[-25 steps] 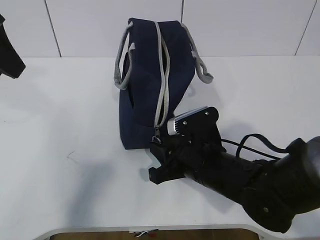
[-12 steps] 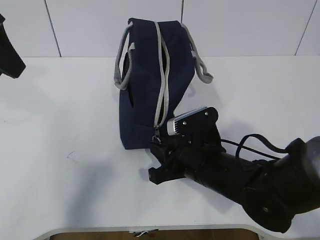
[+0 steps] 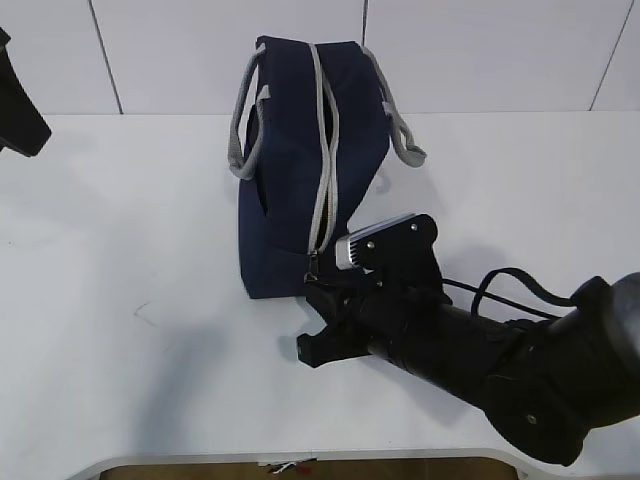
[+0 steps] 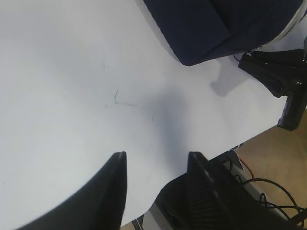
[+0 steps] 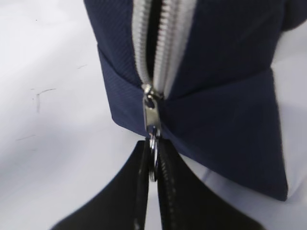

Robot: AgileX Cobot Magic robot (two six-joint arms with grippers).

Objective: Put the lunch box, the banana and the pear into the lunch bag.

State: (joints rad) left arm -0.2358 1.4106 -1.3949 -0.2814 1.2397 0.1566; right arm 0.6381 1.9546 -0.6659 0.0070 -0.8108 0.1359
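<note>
Navy-blue boxy fabric lunch bag (image 3: 305,160) with grey webbing handles (image 3: 243,130) stands at the middle of the white table (image 3: 120,250), its grey zipper (image 5: 160,52) partly parted above the slider. At its near end, the black right gripper (image 5: 154,165) reaches in low, fingers pinched on the small metal ring pull (image 5: 153,158). A second ago those fingers stood wider apart. The left gripper (image 4: 156,165) hovers over bare table, fingers apart, holding nothing.
</note>
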